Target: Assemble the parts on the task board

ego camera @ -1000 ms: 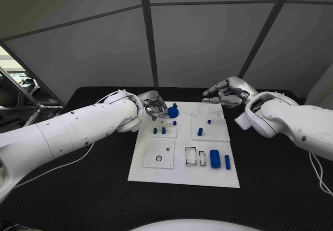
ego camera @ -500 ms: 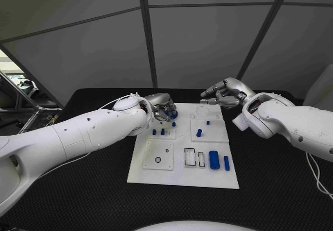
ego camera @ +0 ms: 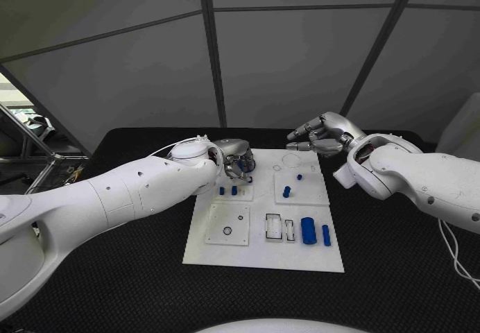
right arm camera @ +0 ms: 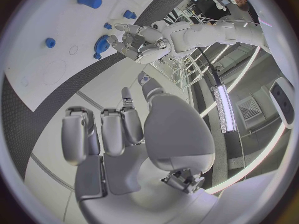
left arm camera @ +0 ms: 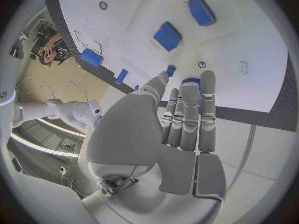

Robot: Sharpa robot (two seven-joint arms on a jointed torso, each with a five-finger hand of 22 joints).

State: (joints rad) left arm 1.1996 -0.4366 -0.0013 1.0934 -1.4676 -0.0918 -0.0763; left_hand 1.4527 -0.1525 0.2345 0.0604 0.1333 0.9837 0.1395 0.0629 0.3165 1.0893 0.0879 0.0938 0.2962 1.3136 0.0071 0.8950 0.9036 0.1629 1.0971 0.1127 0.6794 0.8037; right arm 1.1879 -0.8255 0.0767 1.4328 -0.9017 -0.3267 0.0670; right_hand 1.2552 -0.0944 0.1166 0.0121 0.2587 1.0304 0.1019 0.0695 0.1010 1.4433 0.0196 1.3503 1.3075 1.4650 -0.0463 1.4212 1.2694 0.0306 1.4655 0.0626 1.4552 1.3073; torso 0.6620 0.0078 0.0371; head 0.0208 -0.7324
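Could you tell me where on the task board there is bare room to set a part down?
The near strip of the task board, below the plate with a hole and the large blue cylinder, is bare. The far right corner, near the engraved circle, is also free. The far left is crowded: the left hand hovers over the blue pegs.

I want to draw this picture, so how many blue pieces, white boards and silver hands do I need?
Blue parts: 8 showing, two at the left hand fingers; more may hide under it.
Task board: 1
Hands: 2, counting the right hand
Total: 11
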